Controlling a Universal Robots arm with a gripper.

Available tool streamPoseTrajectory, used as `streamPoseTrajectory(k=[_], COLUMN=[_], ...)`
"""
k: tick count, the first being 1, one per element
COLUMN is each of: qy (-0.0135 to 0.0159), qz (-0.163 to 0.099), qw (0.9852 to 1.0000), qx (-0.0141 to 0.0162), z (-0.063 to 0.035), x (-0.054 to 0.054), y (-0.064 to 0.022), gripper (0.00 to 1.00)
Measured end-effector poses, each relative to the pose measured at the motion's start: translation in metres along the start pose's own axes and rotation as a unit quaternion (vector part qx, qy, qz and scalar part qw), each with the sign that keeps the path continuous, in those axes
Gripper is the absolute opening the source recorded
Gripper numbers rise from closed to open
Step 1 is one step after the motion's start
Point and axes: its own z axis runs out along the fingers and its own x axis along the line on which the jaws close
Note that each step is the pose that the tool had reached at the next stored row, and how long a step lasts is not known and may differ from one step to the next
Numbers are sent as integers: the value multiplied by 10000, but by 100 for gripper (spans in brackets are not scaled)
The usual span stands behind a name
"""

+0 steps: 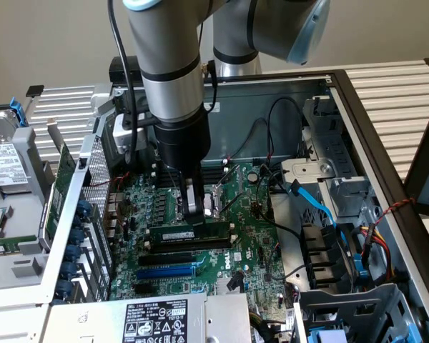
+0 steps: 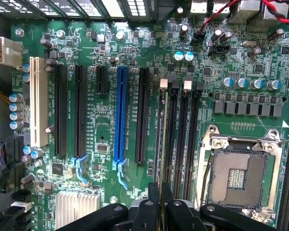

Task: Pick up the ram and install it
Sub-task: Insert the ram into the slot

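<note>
The ram (image 1: 189, 234) is a narrow green stick with a white label, standing on its long edge along the memory slots (image 1: 193, 245) of the motherboard (image 1: 250, 243). My gripper (image 1: 194, 216) comes straight down onto its top edge, fingers shut on it. In the wrist view the ram (image 2: 161, 139) shows edge-on as a thin line over the slot nearest the black expansion slot, beside a white end clip (image 2: 164, 83). The black fingers (image 2: 149, 209) of the gripper (image 2: 161, 195) pinch it. I cannot tell how deep it sits in the slot.
The open CPU socket (image 2: 241, 178) lies just past the memory slots (image 2: 188, 139). A blue slot (image 2: 120, 115), black slots and a white slot (image 2: 37, 103) lie on the other side. Case walls, blue cables (image 1: 318, 204) and the power supply (image 1: 157, 321) ring the board. A green card (image 1: 61, 189) stands outside.
</note>
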Motion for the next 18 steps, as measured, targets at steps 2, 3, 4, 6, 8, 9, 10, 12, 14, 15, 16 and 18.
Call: streamPoseTrajectory(k=[2,3,4,6,8,9,10,12,14,15,16,18], qy=[1,3,3,4,6,6,7,9,11,12,12,13], qz=[0,0,1,1,1,2,2,1,2,2,3,2], qw=[10000,10000,10000,10000,10000,10000,10000,10000,10000,10000,10000,10000], qx=[9,13,17,22,25,26,26,28,33,35,36,39], z=[4,5,6,9,11,12,12,12,16,20,23,30], x=[0,0,0,-1,-1,-1,-1,-1,-1,-1,-2,-3], y=[1,2,2,2,5,8,10,14,17,18,19,21], gripper=[14,14,14,14,14,14,14,14,14,14,14,14])
